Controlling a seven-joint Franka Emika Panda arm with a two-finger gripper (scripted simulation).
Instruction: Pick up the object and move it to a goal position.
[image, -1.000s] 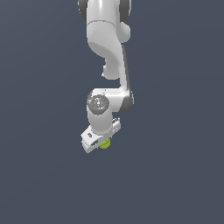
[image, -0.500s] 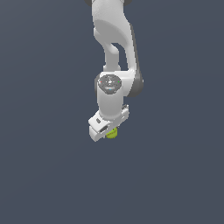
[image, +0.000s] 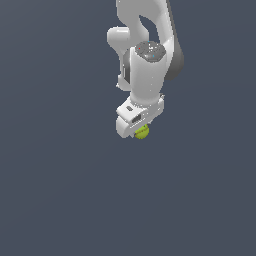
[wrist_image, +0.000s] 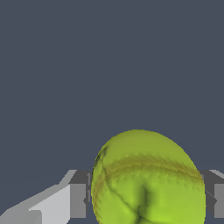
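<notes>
Arm shifted rightward in exterior view; gripper (image: 140, 129) clamps ball (image: 142, 132).

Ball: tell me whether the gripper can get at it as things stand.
Yes, it seems so. The gripper looks shut on the ball, with a finger against each side and nothing in between.

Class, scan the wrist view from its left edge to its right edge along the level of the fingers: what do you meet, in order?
One gripper finger → the yellow-green ball → the other gripper finger.
</notes>
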